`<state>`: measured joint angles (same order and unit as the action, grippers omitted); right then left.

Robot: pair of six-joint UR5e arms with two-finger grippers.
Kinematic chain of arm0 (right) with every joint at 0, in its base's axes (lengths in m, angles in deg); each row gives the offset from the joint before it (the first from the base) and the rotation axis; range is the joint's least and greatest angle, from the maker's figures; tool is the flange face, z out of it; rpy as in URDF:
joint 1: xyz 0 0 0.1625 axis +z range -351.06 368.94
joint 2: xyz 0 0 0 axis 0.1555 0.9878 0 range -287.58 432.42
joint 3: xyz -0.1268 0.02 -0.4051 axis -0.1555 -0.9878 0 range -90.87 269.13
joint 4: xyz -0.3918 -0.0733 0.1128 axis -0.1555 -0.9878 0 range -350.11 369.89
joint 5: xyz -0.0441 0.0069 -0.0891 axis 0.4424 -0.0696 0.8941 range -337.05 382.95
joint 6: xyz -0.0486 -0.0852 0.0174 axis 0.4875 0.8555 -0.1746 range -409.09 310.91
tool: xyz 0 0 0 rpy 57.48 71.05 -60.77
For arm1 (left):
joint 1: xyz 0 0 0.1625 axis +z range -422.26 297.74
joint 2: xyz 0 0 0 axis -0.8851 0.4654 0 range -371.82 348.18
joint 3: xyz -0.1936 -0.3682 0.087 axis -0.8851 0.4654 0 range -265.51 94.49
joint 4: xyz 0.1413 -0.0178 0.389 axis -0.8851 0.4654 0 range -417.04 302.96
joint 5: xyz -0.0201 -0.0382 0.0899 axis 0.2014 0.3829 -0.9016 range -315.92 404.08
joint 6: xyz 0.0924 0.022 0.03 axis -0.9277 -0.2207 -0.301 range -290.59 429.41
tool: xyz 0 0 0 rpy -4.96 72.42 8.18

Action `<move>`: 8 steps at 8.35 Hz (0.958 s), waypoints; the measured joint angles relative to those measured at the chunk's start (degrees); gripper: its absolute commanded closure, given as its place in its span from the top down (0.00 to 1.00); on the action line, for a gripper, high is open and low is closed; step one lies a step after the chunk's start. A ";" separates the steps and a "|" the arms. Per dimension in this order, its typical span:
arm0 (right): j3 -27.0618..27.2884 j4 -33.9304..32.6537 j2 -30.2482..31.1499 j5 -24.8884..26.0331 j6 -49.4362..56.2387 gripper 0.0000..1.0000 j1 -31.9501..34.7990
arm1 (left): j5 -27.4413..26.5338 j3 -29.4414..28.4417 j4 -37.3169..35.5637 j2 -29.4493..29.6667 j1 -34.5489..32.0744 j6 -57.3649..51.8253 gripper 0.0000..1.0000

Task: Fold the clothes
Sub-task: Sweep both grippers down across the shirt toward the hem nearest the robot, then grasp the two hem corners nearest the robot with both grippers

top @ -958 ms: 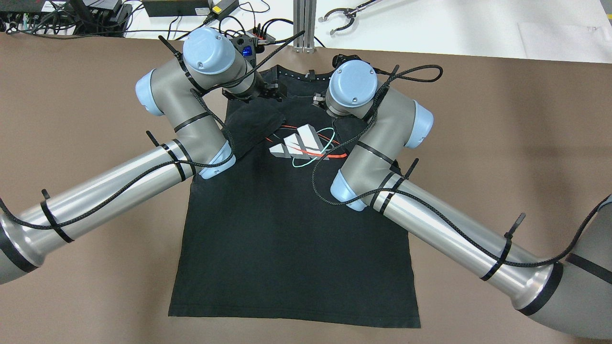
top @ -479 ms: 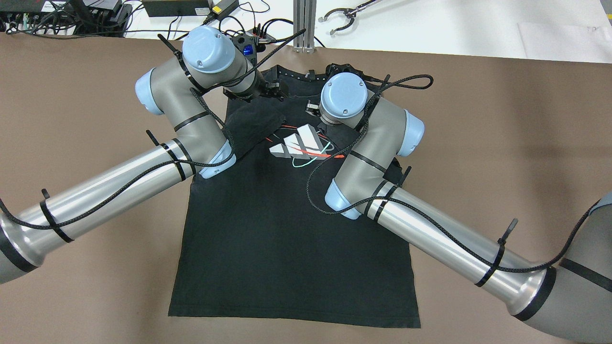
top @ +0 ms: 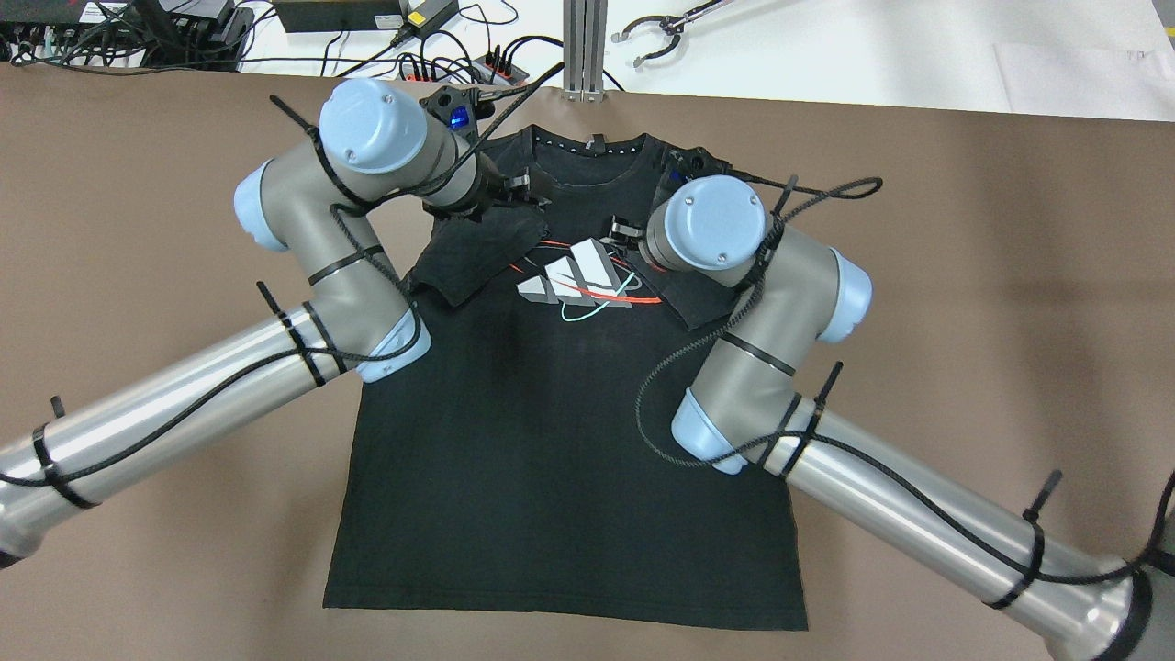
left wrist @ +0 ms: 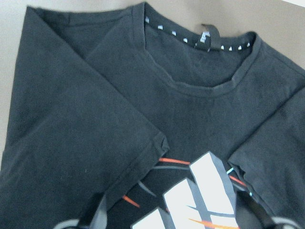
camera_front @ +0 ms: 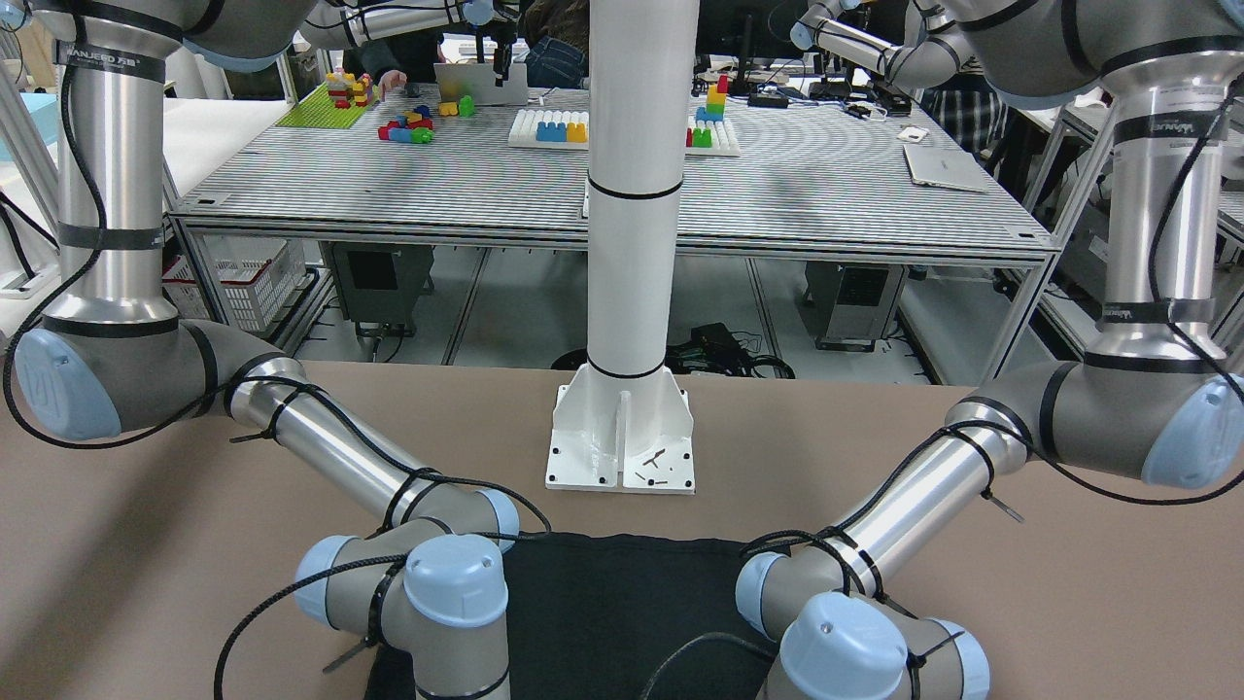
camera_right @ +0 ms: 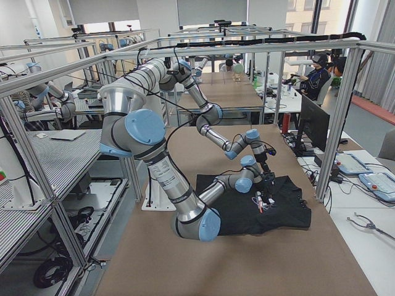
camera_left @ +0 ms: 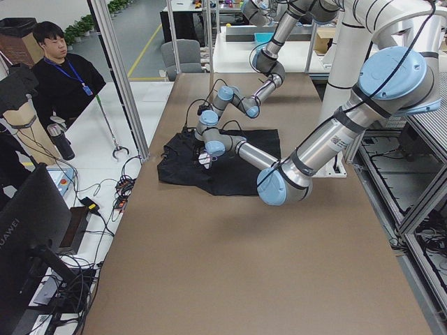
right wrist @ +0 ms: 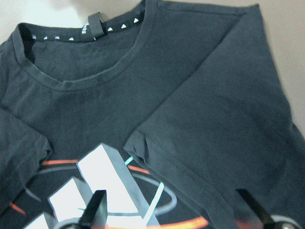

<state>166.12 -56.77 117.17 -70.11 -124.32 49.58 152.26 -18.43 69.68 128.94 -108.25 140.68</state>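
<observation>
The black T-shirt (top: pixel 551 441) lies flat, front up, on the brown table (top: pixel 964 275), with its white striped logo (top: pixel 574 275) showing. Both sleeves are folded in onto the chest, the left one (top: pixel 477 252) and the right one (top: pixel 702 294). My left gripper (top: pixel 521 188) hovers over the left shoulder. In the left wrist view (left wrist: pixel 174 214) it is open and empty. My right gripper (top: pixel 629 228) hovers by the right sleeve fold. In the right wrist view (right wrist: pixel 170 196) it is open and empty. The shirt's hem (camera_front: pixel 622 603) shows in the front view.
The white pillar (camera_front: pixel 632 243) and its base plate (camera_front: pixel 622 437) stand just behind the shirt's hem. Beyond the collar are an aluminium post (top: pixel 585 46), cables and power bricks (top: pixel 340 14) and a black grabber tool (top: pixel 656 32). An operator (camera_left: pixel 59 70) sits past the table's far side.
Both wrists have drawn back and outward from the collar, the left one leftward, the right one rightward and nearer. The folded right sleeve now shows uncovered on the chest.
</observation>
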 measured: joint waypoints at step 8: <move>41.90 1.67 36.33 9.89 -29.96 0.92 -23.44 | -17.95 46.47 0.02 -39.38 25.03 28.03 0.95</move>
<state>208.02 -55.10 153.50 -60.22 -154.28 26.14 134.31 28.04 69.70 89.56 -83.22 168.71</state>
